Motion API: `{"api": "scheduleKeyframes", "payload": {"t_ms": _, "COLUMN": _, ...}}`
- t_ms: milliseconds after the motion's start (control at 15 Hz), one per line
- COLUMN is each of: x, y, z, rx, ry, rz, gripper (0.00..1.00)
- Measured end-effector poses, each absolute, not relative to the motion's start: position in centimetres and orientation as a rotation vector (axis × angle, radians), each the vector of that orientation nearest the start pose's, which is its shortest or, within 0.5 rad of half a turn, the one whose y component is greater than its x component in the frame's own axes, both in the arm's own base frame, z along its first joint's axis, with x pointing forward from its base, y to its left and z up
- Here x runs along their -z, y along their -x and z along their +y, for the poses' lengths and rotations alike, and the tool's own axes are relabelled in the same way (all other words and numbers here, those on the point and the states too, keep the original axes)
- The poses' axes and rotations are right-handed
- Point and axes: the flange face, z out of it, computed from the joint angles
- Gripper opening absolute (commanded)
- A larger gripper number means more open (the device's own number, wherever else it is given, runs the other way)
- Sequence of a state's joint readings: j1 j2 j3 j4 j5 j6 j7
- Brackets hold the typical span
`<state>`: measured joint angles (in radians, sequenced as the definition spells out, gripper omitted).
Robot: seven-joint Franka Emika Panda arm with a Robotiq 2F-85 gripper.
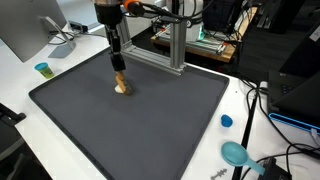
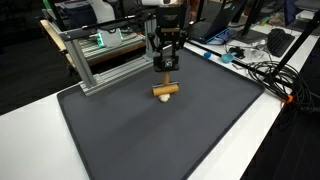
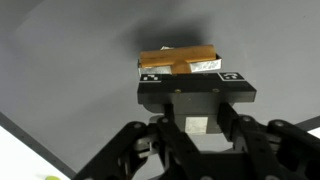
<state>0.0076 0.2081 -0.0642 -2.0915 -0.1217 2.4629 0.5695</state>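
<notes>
A small wooden piece (image 2: 166, 91), a short bar with a stub standing up from its middle, shows against the dark grey mat (image 2: 150, 140); I cannot tell whether it touches. My gripper (image 2: 167, 68) hangs straight down over it, shut on the upright stub. The same piece (image 1: 121, 87) shows under the gripper (image 1: 118, 70) in both exterior views. From the wrist view the wooden piece (image 3: 180, 60) lies crosswise just past the gripper (image 3: 190, 76), whose black fingertips (image 3: 150, 76) press in from both sides.
An aluminium frame (image 2: 95, 55) stands at the mat's far edge, close behind the gripper. On the white table (image 1: 245, 100) lie a small blue cap (image 1: 226, 121), a teal scoop-like thing (image 1: 235, 153) and a yellow-green tub with a teal lid (image 1: 43, 70). Cables (image 2: 262, 70) trail along one side.
</notes>
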Motion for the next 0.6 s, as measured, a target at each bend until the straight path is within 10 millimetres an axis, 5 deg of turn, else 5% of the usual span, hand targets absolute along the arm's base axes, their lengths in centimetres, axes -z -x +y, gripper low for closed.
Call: {"api": "scheduleKeyframes", "payload": {"t_ms": 600, "x": -33.6, "y": -61.8, "z": -4.5, "rx": 0.257, "ry": 3.056, "rz": 0.978, "gripper": 0.21}}
